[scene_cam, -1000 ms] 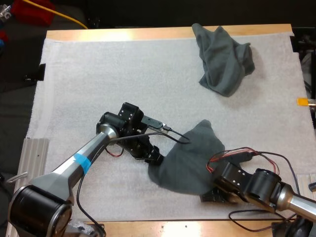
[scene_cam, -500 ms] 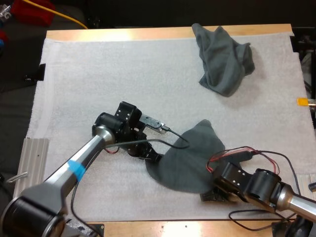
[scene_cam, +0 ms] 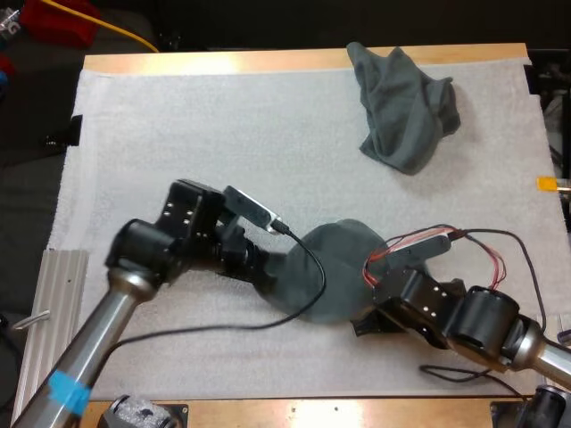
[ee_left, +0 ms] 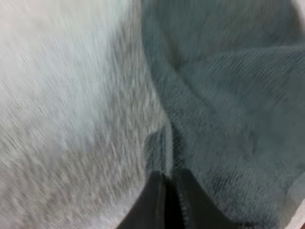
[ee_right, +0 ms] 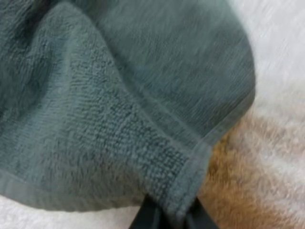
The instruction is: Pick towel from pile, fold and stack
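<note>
Right, the high view first: the left pincer [scene_cam: 270,270] bites one edge of the held towel [scene_cam: 335,267], and the right pincer [scene_cam: 364,323] has the opposite edge. The cloth hangs slack between the two, lifted above the white mat [scene_cam: 178,134]. Its long axis runs straight from one pincer to the other, and that is the line the next move turns on, because to my eye the cloth needs drawing out along it before any fold. The crumpled towel [scene_cam: 406,107] waits well beyond both pincers, near the counter's [scene_cam: 268,61] far edge and closer to the right arm (nobody is bothering it).

Over to the left wrist view: the left pincer [ee_left: 166,198] is clenched, fingers almost meeting, with a thin hem of the held towel [ee_left: 228,119] rising from between them. The rest of the cloth spreads ahead and off to one side, with bare mat [ee_left: 57,95] on the other.

And the right wrist view: the right pincer [ee_right: 172,217] is clamped on a hemmed corner of the held towel [ee_right: 119,95], which fans out ahead of the fingers in thick folds.
</note>
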Tool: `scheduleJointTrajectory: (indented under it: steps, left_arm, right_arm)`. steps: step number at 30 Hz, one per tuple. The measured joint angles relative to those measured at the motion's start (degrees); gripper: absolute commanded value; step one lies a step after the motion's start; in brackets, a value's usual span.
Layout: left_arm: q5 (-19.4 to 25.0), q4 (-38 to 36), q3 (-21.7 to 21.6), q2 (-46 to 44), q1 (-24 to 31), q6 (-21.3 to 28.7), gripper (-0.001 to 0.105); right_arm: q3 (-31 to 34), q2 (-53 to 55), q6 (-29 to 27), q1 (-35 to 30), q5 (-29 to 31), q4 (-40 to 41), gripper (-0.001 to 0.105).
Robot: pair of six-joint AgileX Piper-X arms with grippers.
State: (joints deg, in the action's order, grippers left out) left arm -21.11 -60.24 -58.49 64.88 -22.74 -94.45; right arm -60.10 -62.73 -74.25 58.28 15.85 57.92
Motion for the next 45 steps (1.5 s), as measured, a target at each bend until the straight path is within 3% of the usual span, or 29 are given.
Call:
scheduleJointTrajectory:
  steps: [7, 15, 22, 35, 45]
  left_arm:
    - [0.2, -6.5, -11.9, -2.7, 0.0, 0.0, 0.000]
    - [1.6, -14.1, -19.0, -3.0, 0.0, -0.8, 0.000]
    - [2.4, -18.2, -19.2, -6.2, 0.0, -3.4, 0.000]
    - [3.0, -24.4, -19.2, -13.9, 0.0, -11.3, 0.000]
    - [3.3, -28.1, -19.2, -19.2, 0.0, -15.4, 0.000]
  right_arm:
    - [-7.7, 0.0, -3.4, 0.0, 4.2, 4.4, 0.002]
    - [-16.3, 0.0, -4.4, 0.0, 4.3, 6.7, 0.002]
    - [-21.1, 0.0, -5.0, 0.0, 2.8, 12.5, 0.002]
    - [-22.8, 0.1, -4.9, 0.2, -4.2, 20.9, 0.002]
    - [-25.2, 0.1, -1.2, 8.0, -4.4, 23.3, 0.002]
